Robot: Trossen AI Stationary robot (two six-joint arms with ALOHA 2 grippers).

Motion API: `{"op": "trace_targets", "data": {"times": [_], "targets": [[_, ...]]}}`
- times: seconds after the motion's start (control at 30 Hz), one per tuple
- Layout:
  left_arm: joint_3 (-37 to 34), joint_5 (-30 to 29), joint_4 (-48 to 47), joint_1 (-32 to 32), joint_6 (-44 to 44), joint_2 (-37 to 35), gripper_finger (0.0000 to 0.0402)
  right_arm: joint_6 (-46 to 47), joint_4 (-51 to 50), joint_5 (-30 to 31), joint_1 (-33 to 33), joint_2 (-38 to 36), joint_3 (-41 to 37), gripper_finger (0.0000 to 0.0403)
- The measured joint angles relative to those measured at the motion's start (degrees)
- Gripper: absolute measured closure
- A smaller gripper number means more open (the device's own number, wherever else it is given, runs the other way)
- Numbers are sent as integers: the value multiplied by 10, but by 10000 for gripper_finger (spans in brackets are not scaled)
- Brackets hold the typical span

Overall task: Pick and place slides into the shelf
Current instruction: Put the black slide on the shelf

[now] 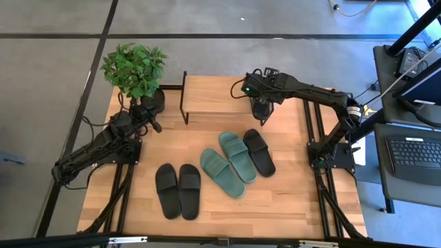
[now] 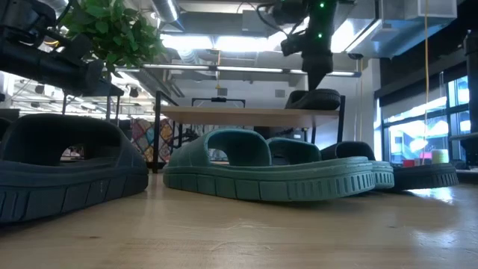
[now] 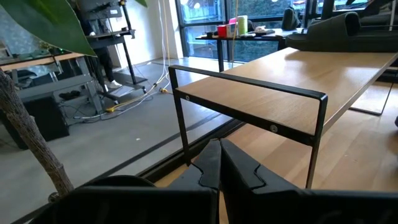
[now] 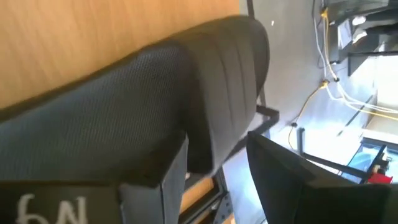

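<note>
My right gripper (image 1: 261,112) points down over the right end of the shelf (image 1: 207,95) and is part open at a black slide (image 2: 314,99), whose sole lies on the light top board (image 2: 254,113). That slide fills the right wrist view (image 4: 155,106) and shows far off in the left wrist view (image 3: 336,28). Five more slides lie flat on the table: a black pair (image 1: 178,190), a green pair (image 1: 229,164) and a single black one (image 1: 260,151). My left gripper (image 3: 219,167) waits shut by the plant pot, at the shelf's left end. My right gripper does not yet hold the black slide; the side of its wide strap (image 4: 214,146) is between the two open fingers (image 4: 280,174). It comes from above, pointing down. The slide sits level, its sole on the right end of the shelf's top board.
A potted plant (image 1: 134,69) stands at the table's far left corner, close to the left arm. The shelf's thin black frame (image 3: 249,84) stands before my left gripper. Bare tabletop (image 1: 296,200) lies near the front right; the green slides (image 2: 269,172) crowd the middle.
</note>
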Motion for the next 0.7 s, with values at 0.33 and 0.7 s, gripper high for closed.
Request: {"op": "trace_targets", "data": {"times": [0.33, 0.7], "targets": [[0, 0, 0, 0, 0, 0, 401, 38, -103, -95, 68, 0, 73, 236], [0, 0, 0, 0, 0, 0, 401, 75, -104, -115, 279, 0, 49, 236]]}}
